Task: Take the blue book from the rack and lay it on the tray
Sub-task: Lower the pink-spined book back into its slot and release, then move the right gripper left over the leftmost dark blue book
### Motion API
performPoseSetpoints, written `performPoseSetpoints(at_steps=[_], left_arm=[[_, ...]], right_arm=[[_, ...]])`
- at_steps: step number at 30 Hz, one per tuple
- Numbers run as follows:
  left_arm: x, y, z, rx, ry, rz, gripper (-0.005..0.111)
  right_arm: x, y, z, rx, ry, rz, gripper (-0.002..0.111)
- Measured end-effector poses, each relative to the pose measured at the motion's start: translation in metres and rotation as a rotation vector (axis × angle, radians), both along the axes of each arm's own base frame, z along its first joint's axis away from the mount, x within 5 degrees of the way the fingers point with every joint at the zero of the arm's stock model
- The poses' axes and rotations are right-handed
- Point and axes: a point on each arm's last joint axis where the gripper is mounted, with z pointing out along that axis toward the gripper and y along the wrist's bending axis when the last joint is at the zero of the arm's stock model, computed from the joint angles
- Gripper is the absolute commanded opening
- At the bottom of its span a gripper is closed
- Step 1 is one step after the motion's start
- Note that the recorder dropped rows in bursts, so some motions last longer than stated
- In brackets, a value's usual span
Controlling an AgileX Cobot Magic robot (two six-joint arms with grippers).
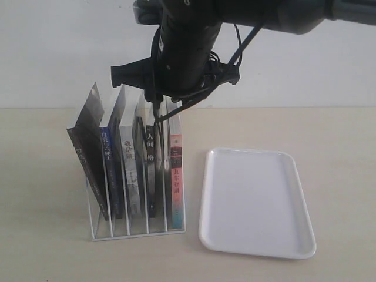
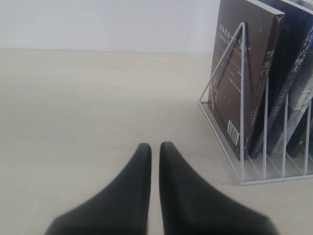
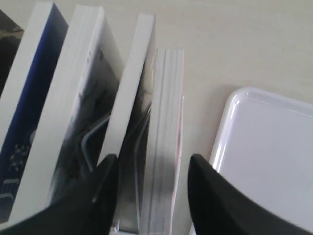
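Note:
The white wire rack (image 1: 138,234) holds several upright books. The blue book (image 1: 110,170) stands second from the left, its dark blue spine facing the front. Its blue cover (image 3: 29,112) also shows in the right wrist view, and the book (image 2: 292,61) appears behind a black one in the left wrist view. My right gripper (image 1: 160,114) hangs open over the right end of the rack. Its fingers straddle the top of the pink-edged book (image 3: 166,147), three slots away from the blue one. The white tray (image 1: 252,200) lies empty to the right of the rack. My left gripper (image 2: 154,147) is shut and empty above bare table.
A black-spined book (image 1: 88,158) leans at the rack's left end. A white-spined book (image 1: 130,170) and a pink-and-teal-spined book (image 1: 175,176) fill other slots. The tray's rim (image 3: 222,132) lies close beside the rightmost book. A pale wall stands behind the table.

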Motion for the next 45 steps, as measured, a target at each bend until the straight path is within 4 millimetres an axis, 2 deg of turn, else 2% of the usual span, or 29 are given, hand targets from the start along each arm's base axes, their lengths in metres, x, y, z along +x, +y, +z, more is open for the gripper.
performPoseSetpoints(at_steps=[9,11,16,18,23,26,27,29,30,31,34,38,40,42,45], left_arm=[[0.000,0.000,0.000,0.000,0.000,0.000,0.006],[0.000,0.000,0.000,0.000,0.000,0.000,0.006],[0.000,0.000,0.000,0.000,0.000,0.000,0.006],[0.000,0.000,0.000,0.000,0.000,0.000,0.006],[0.000,0.000,0.000,0.000,0.000,0.000,0.006],[0.000,0.000,0.000,0.000,0.000,0.000,0.006],[0.000,0.000,0.000,0.000,0.000,0.000,0.006],[0.000,0.000,0.000,0.000,0.000,0.000,0.006],[0.000,0.000,0.000,0.000,0.000,0.000,0.006],[0.000,0.000,0.000,0.000,0.000,0.000,0.006],[0.000,0.000,0.000,0.000,0.000,0.000,0.006],[0.000,0.000,0.000,0.000,0.000,0.000,0.006],[0.000,0.000,0.000,0.000,0.000,0.000,0.006],[0.000,0.000,0.000,0.000,0.000,0.000,0.006],[0.000,0.000,0.000,0.000,0.000,0.000,0.006]], right_arm=[[-0.001,-0.001,0.004,0.006,-0.008,0.002,0.046],[-0.005,-0.005,0.023,0.031,-0.041,0.014,0.046],[-0.021,-0.013,0.090,0.108,-0.070,0.081,0.046],[-0.028,-0.009,0.097,0.123,-0.069,0.114,0.046],[-0.026,0.006,0.079,0.099,-0.025,0.138,0.046],[-0.018,0.015,0.059,0.070,0.005,0.137,0.046],[-0.012,0.022,0.047,0.065,0.018,0.141,0.046],[-0.007,0.030,0.037,0.084,0.022,0.150,0.041],[-0.007,0.031,0.037,0.089,0.016,0.151,0.035],[-0.005,0.033,0.036,0.102,0.006,0.155,0.033],[-0.003,0.036,0.033,0.115,-0.007,0.158,0.032],[0.004,0.044,0.011,0.086,0.024,0.157,0.032],[0.006,0.045,0.008,0.078,0.019,0.156,0.036],[0.007,0.044,0.008,0.069,0.012,0.151,0.046],[0.007,0.044,0.008,0.066,0.008,0.146,0.047]])
